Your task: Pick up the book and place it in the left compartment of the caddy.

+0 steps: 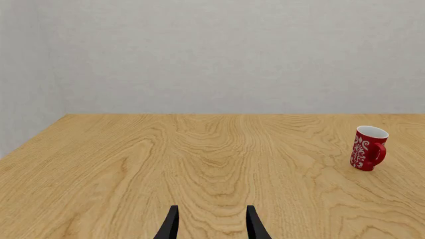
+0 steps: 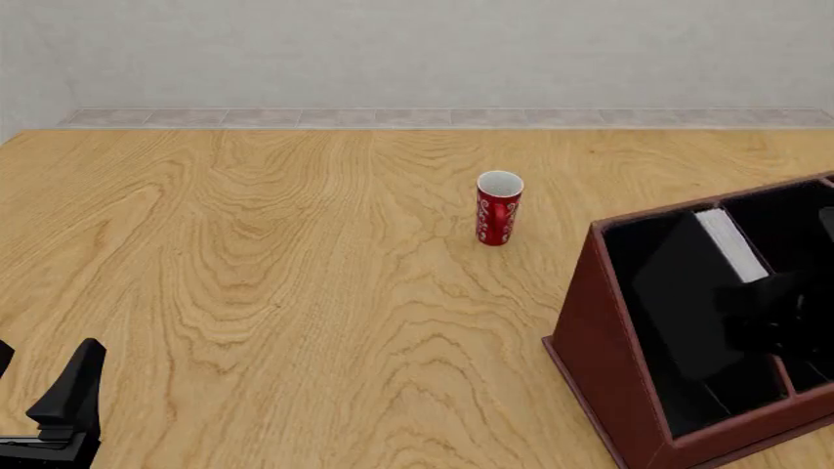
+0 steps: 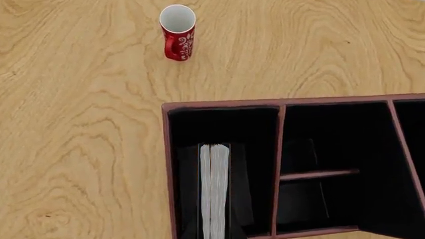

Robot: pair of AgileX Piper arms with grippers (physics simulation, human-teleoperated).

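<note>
The black book [image 2: 725,244], white page edges up, is held in my right gripper, being lowered into the caddy's [image 2: 610,344] left compartment [image 2: 642,246]. The right wrist view looks straight down on the book [image 3: 214,189] in that long black slot [image 3: 222,124] of the caddy [image 3: 226,103]. In the front view my right gripper [image 2: 779,322] shows only as a dark shape over the caddy's black interior beside the book, and its jaws cannot be made out. Its fingers show on either side of the book in the right wrist view. My left gripper [image 1: 211,224] is open and empty, low over the table at the near left [image 2: 42,379].
A red cup with a white pattern [image 2: 498,207] stands upright on the wooden table beyond the caddy's left side; it also shows in the left wrist view [image 1: 367,148] and the right wrist view [image 3: 178,32]. A grey wall closes the far table edge.
</note>
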